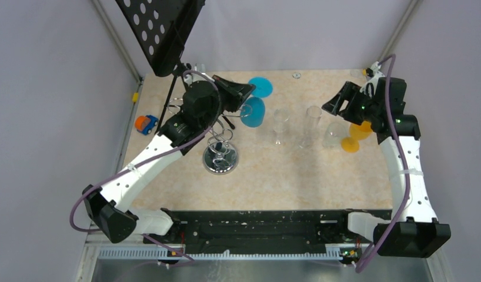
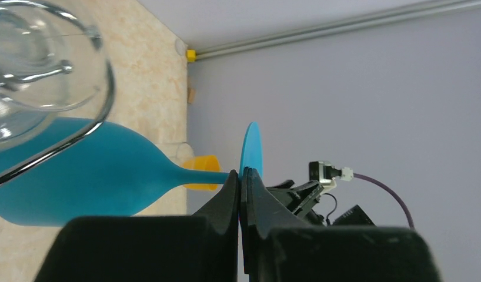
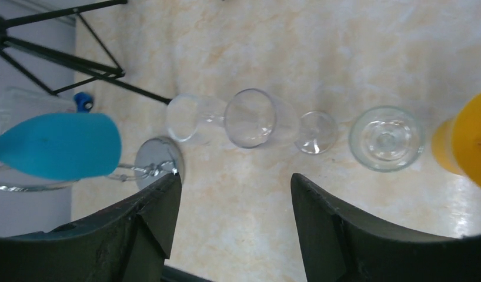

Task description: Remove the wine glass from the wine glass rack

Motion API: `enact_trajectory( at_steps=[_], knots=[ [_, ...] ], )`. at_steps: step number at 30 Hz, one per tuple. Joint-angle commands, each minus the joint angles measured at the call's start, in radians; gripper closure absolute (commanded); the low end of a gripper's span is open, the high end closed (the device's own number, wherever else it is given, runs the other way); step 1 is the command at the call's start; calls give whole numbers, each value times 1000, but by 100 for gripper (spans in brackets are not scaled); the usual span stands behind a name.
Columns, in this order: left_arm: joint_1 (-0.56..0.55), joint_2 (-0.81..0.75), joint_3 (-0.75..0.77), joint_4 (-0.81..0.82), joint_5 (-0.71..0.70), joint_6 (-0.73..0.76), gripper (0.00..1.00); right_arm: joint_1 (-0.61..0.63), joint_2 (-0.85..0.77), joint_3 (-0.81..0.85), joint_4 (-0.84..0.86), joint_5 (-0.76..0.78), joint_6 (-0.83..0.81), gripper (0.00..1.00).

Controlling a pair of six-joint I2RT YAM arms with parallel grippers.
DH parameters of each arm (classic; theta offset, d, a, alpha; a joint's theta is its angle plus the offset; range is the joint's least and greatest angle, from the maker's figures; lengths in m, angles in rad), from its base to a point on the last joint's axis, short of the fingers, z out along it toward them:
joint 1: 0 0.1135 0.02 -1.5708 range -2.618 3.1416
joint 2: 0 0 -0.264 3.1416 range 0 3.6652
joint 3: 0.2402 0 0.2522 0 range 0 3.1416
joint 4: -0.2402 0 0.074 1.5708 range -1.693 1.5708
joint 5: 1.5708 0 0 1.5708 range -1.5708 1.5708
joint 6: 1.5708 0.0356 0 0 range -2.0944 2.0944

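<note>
My left gripper point(image 1: 243, 93) is shut on the thin stem of a blue wine glass point(image 1: 253, 111), right next to its round foot point(image 1: 261, 87). The glass lies on its side in the air, just right of the silver wire rack point(image 1: 220, 158). In the left wrist view the closed jaws point(image 2: 240, 174) pinch the stem between bowl point(image 2: 79, 173) and foot. A clear glass point(image 2: 32, 76) hangs in a rack hook close by. Whether the blue glass touches the rack is unclear. My right gripper point(image 1: 338, 106) is open and empty above the table point(image 3: 235, 188); its view shows the blue glass point(image 3: 59, 145) and rack base point(image 3: 160, 161).
A black tripod stand with a perforated plate point(image 1: 161, 29) stands at the back left. A toy car point(image 1: 146, 124) lies at the left edge. Several clear glasses point(image 1: 280, 123) stand in a row on the table, with orange glasses point(image 1: 353, 138) under the right arm.
</note>
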Motion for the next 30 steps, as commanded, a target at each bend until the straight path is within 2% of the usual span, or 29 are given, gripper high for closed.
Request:
enact_trajectory(
  at_steps=[1, 6, 9, 11, 14, 19, 22, 26, 28, 30],
  knots=[
    [-5, 9, 54, 209, 119, 38, 100, 11, -57, -54, 158, -237, 110, 29],
    [-7, 18, 89, 295, 226, -39, 100, 13, -146, -166, 432, -409, 393, 25],
    [-8, 13, 95, 330, 262, -133, 100, 27, -189, -266, 694, -487, 636, 24],
    [-7, 8, 88, 375, 279, -203, 100, 35, -213, -327, 877, -495, 800, 23],
    [-8, 9, 74, 455, 305, -326, 100, 82, -234, -378, 1060, -476, 970, 22],
    [-16, 26, 79, 575, 313, -409, 100, 124, -245, -408, 1257, -432, 1145, 21],
    [-19, 37, 107, 600, 310, -407, 100, 137, -251, -397, 1271, -418, 1166, 21],
    [-36, 46, 121, 635, 321, -435, 100, 139, -245, -400, 1423, -407, 1249, 22],
    [-42, 49, 113, 661, 326, -457, 100, 140, -233, -394, 1524, -401, 1298, 25],
    [-46, 48, 100, 688, 329, -481, 100, 140, -222, -383, 1614, -394, 1330, 32]
  ],
)
